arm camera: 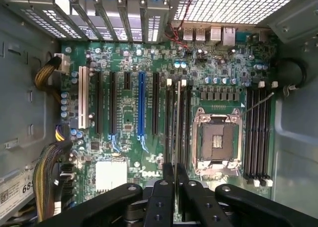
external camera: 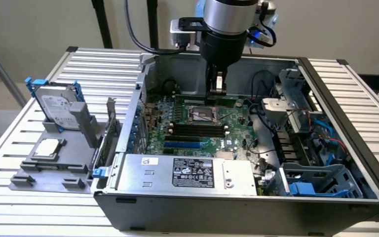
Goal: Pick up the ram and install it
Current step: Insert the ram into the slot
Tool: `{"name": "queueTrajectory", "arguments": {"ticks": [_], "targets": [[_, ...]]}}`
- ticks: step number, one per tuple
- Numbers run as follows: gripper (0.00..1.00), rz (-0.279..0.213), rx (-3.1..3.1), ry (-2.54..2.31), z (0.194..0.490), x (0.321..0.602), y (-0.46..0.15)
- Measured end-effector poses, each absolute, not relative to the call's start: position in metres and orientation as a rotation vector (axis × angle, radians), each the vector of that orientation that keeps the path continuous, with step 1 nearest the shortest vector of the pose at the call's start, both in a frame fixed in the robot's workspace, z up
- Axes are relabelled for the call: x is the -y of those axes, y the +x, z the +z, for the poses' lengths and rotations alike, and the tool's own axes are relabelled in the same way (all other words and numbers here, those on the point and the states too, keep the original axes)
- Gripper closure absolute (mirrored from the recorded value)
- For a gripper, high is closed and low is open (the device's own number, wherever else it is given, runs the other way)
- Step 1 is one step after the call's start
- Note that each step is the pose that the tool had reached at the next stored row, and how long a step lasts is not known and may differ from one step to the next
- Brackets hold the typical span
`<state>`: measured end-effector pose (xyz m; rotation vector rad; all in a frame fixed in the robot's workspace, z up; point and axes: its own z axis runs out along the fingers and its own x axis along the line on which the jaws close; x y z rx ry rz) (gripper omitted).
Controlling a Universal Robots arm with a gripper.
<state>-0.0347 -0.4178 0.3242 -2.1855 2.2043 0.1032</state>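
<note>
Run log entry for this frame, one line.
claw: shut on ram | ram: held on edge over memory slots beside CPU socket | seated: cannot tell

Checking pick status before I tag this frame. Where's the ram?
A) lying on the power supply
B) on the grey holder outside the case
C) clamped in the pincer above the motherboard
C: the wrist view shows the ram edge-on, clamped in the pincer over the motherboard, beside the CPU socket.
</note>
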Motion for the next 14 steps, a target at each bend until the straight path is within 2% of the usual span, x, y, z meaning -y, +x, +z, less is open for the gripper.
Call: {"name": "queueTrajectory", "arguments": {"ticks": [14], "targets": [[0.86,0.092,-2.206,-2.186,0.299,0.418,-0.035]]}}
